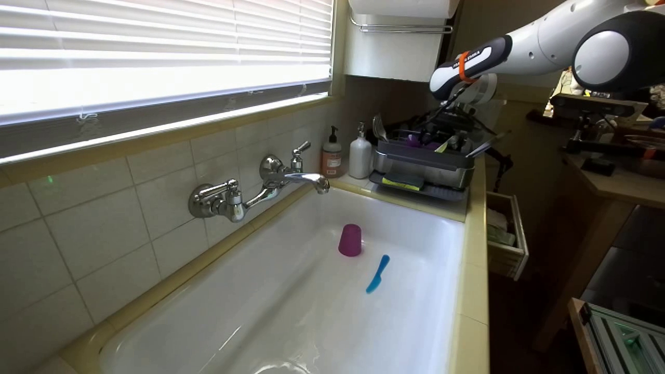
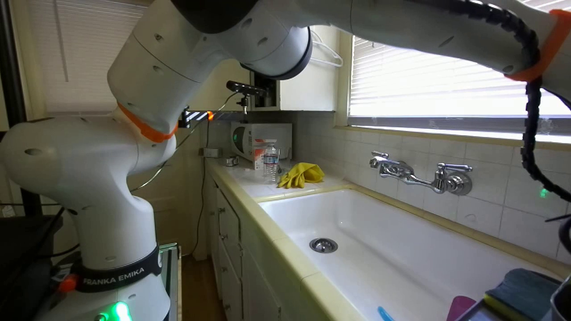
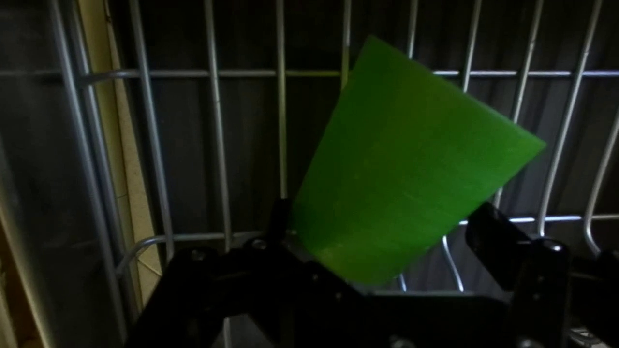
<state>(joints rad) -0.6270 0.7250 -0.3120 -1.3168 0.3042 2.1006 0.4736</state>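
In front of the wire rack, and hiding part of it, is a tipped green cup, with the black gripper spread wide around it, but it's too dark to tell if the gripper squeezes it.

Grn cup, blk hand, purp cup, blu knife.
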